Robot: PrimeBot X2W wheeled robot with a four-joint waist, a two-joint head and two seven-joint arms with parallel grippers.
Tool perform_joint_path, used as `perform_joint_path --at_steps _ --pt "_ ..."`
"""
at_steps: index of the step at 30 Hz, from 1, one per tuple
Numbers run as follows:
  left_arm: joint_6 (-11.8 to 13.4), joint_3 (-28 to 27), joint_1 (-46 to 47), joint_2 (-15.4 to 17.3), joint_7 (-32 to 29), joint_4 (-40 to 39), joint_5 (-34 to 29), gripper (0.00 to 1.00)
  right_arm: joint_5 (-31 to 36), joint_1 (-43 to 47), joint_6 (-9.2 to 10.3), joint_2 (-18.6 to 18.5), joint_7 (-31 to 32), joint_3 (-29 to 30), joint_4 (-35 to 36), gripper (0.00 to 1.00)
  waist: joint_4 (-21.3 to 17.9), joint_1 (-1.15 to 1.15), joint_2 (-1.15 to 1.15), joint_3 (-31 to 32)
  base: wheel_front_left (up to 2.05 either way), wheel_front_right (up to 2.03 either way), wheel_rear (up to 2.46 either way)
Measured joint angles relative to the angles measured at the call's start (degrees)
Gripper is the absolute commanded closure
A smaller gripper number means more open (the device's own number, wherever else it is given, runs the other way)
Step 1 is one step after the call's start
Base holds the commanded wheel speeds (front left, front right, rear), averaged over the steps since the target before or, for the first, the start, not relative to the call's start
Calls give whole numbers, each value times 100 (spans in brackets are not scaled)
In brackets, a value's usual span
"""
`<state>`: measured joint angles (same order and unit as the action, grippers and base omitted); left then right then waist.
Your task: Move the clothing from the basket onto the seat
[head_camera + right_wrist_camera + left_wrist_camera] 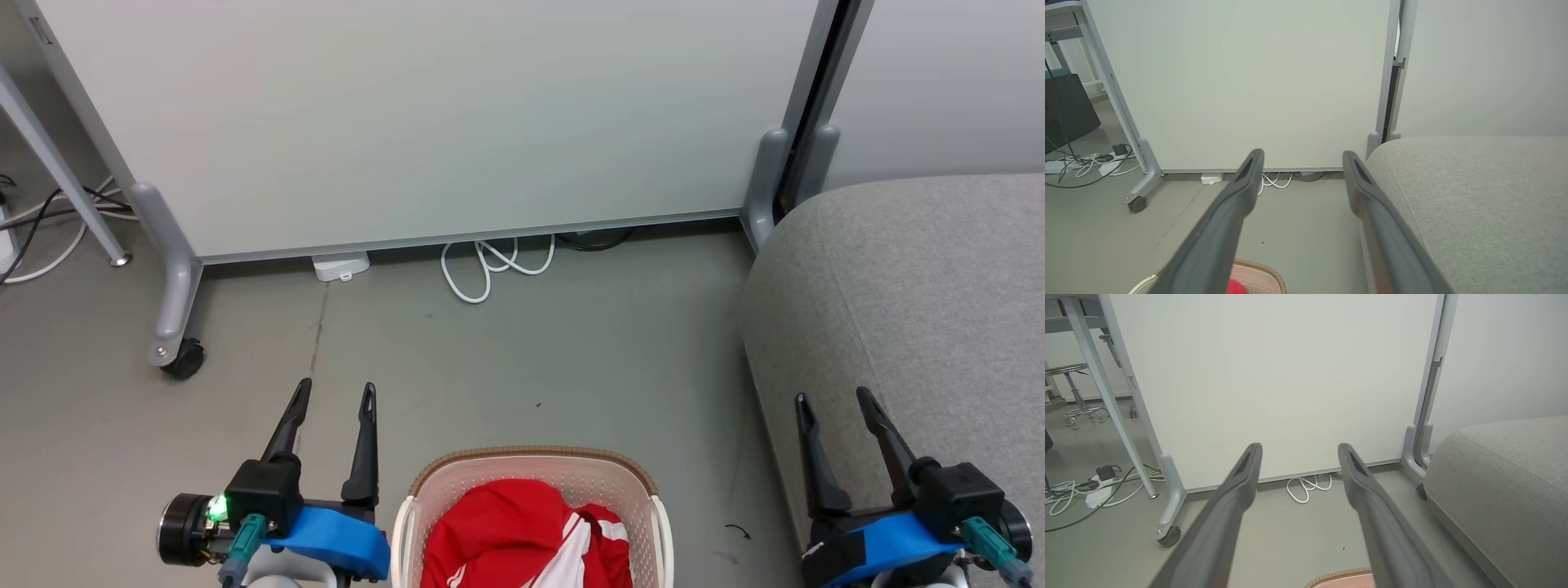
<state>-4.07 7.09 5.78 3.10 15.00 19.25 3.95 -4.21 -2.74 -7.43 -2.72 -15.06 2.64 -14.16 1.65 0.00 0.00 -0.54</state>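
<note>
While left gripper point(337, 385) and right gripper point(833, 395) gape, soft clothing point(506, 523) in perforated basket point(531, 452)

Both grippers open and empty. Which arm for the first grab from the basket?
Left, probably. The left gripper hangs open just beside the basket holding the clothing; the right gripper sits farther off, over the seat edge, though it suits the drop-off.

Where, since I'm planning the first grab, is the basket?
In the head view the basket sits on the floor at bottom centre, between the left gripper and right gripper, left of the seat.
</note>
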Motion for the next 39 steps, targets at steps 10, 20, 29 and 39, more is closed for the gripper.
perform_joint_path --at_steps 10,20,29,39 --pt "0 -1 14 -10 0 69 2 0 -7 -9 0 0 0 7 -70 0 10 0 0 13 0 0 0" --pt "16 -1 19 -10 1 180 -36 0 -13 -25 -3 0 0 -43 -91 0 -15 0 0 5 0 0 0" --pt "-208 536 626 112 7 881 -323 0 58 -156 -4 -1 -1 -109 56 0 -64 0 0 -228 0 0 0" --pt "-310 1523 1847 204 7 1883 -519 0 161 -792 -4 -3 -3 -243 341 0 -266 0 0 -1018 0 0 0"
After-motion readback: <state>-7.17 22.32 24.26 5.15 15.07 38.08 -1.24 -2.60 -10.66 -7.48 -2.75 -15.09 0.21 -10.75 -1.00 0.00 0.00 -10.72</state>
